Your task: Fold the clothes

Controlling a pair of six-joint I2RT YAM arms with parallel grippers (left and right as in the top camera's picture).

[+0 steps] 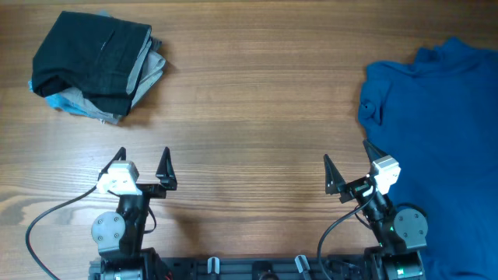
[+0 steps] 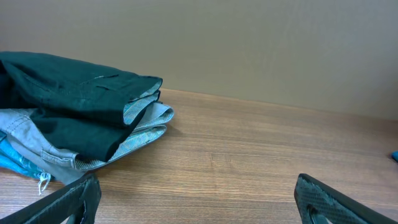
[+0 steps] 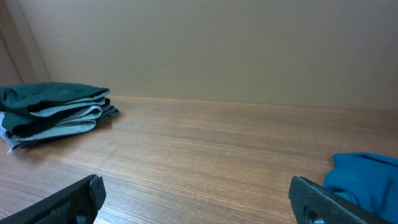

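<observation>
Both spread w/ nothing held: left hand [image 1: 143, 155], right hand [image 1: 347, 153]. Rumpled soft royal-blue tee [image 1: 443, 117] lies just right of right hand. Squarish folded black/grey/lt-blue stack [image 1: 97, 66] sits ahead-left of left hand on woodgrain worktop [image 1: 257, 101].

Right end effector [image 3: 196, 190] spread wide, empty — folded pile [image 3: 53, 112] far left, blue T-shirt [image 3: 364, 177] low right.

Robotics lab bench, wood-grain table [image 1: 249, 109], bare beige wall [image 3: 217, 43], left arm [image 1: 124, 222] and right arm [image 1: 389, 218] mounted at edge
</observation>
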